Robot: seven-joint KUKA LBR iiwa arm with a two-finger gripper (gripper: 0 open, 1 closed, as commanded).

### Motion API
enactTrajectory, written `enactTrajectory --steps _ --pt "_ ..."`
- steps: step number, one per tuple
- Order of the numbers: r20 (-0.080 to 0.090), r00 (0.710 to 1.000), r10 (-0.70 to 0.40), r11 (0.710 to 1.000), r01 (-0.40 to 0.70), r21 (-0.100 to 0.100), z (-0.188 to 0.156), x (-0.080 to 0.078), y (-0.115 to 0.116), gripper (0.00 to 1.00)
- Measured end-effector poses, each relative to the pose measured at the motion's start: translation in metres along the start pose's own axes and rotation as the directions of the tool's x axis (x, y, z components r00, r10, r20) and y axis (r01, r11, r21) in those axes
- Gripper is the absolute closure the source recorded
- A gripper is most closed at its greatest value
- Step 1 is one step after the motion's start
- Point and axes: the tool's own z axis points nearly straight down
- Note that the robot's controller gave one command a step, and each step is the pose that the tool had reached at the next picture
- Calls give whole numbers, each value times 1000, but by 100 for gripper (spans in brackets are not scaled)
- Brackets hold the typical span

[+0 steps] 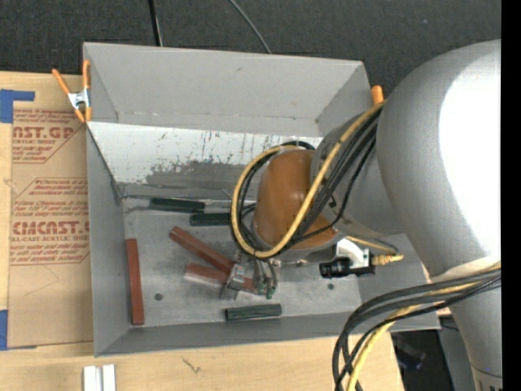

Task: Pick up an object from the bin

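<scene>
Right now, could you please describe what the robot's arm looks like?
The arm is a bulky, rounded silver-grey shell. An orange-brown domed cover sits at its wrist, looped by black and yellow cables, ending in a small metal gripper.

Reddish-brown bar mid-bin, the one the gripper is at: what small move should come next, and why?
Probably settle the gripper straight down on the reddish-brown bar at its right end: it sits there, and a second reddish-brown bar just behind and a dark green stick in front leave little room sideways.
</scene>
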Motion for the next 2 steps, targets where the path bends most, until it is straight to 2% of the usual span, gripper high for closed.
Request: enactTrajectory --steps 1,2 --pt "0 1000 0 1000 0 0 0 0 0 100" --pt "3 1000 -8 1000 8 -2 -169 6 8 100"
